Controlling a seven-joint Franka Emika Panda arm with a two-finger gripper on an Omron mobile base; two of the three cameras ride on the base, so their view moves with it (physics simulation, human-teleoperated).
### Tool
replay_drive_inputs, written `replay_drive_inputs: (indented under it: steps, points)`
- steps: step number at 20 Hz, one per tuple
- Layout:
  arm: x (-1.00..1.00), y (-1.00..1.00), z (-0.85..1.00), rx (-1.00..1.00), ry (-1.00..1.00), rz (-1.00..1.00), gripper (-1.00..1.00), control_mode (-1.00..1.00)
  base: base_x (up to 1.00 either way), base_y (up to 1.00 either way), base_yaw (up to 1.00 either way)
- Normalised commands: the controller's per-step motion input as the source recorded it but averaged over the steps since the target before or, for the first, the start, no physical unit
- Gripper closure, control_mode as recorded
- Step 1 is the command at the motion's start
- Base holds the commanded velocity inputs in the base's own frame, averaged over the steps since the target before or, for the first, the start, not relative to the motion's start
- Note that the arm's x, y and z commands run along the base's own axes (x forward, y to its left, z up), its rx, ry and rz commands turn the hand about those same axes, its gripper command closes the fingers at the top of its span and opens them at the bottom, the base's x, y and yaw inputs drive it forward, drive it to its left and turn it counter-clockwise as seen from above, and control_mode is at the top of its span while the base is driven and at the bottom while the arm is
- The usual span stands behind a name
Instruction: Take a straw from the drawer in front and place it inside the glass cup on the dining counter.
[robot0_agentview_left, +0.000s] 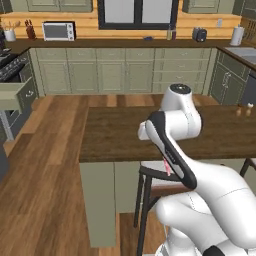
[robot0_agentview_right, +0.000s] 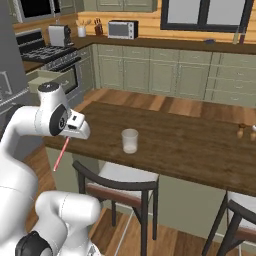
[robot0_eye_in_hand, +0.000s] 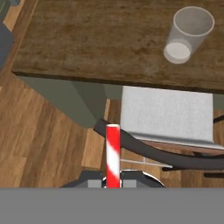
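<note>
End effector (robot0_agentview_right: 70, 139) clamped narrow on straw (robot0_agentview_right: 61, 153), short of tabletop (robot0_agentview_right: 190, 145) near edge, above bar stool (robot0_agentview_right: 117, 182). Straw hangs down and left, free end below tabletop level. Glass cup (robot0_agentview_right: 130, 140) upright on tabletop, right of end effector, well apart. Risks: low straw end catching tabletop edge or stool back on traverse; tilted entry clipping rim, tipping light cup; thin straw slipping in pinch.
</note>
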Motion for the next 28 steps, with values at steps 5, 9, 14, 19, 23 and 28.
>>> replay_drive_inputs:
  steps: [5,9,14,19,23,28]
  points:
    - [0.00,0.00,0.00,0.00,0.00,0.00,1.00,1.00,0.96,-0.04,0.00]
    - [0.00,0.00,0.00,0.00,0.00,0.00,1.00,1.00,1.00,-0.03,-0.18]
    - [0.19,0.00,0.02,0.00,0.02,-0.07,1.00,-1.00,0.80,0.00,-0.27]
    - [0.69,-0.23,0.31,0.05,0.05,-0.23,1.00,-1.00,0.00,0.00,0.00]
    - [0.53,-0.62,0.45,0.03,0.00,-0.14,1.00,-1.00,0.00,0.00,0.00]
    - [0.45,-0.76,0.41,0.00,-0.12,0.02,1.00,-1.00,0.00,0.00,0.00]
